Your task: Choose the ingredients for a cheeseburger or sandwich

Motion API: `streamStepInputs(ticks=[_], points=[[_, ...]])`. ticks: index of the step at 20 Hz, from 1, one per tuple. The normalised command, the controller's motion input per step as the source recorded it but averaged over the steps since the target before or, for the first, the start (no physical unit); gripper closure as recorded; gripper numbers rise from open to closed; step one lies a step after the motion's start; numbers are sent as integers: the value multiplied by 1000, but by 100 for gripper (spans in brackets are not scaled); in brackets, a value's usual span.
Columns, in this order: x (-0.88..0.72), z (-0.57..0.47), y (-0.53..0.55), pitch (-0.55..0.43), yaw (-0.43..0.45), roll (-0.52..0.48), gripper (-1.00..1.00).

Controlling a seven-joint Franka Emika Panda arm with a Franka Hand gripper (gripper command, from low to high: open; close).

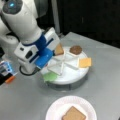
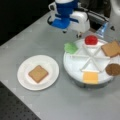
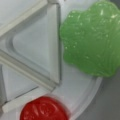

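White round tray [image 2: 75, 66] holds lettuce [image 2: 70, 47], tomato [image 2: 91, 39], toast [image 2: 110, 48], patty [image 2: 113, 69], cheese [image 2: 90, 77]. Plate [image 2: 25, 78] holds one toast slice [image 2: 38, 73]. Hand [image 2: 71, 31] hovers over the tray's upper left; it is open and empty.

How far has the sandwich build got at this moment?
Done: one toast square lies on the white plate. In hand: nothing visible; the gripper hovers over the divided tray's edge, nearest the lettuce and tomato. Left in the tray: lettuce, tomato, cheese, patty, second toast.
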Motion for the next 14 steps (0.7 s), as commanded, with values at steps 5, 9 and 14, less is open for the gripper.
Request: streamStepInputs(ticks=[5,9,14], points=[[151,-22,-244,76,67,526,-100],[185,-63,-378,71,185,556,-100],[248,-50,-488,96,234,573,-100]])
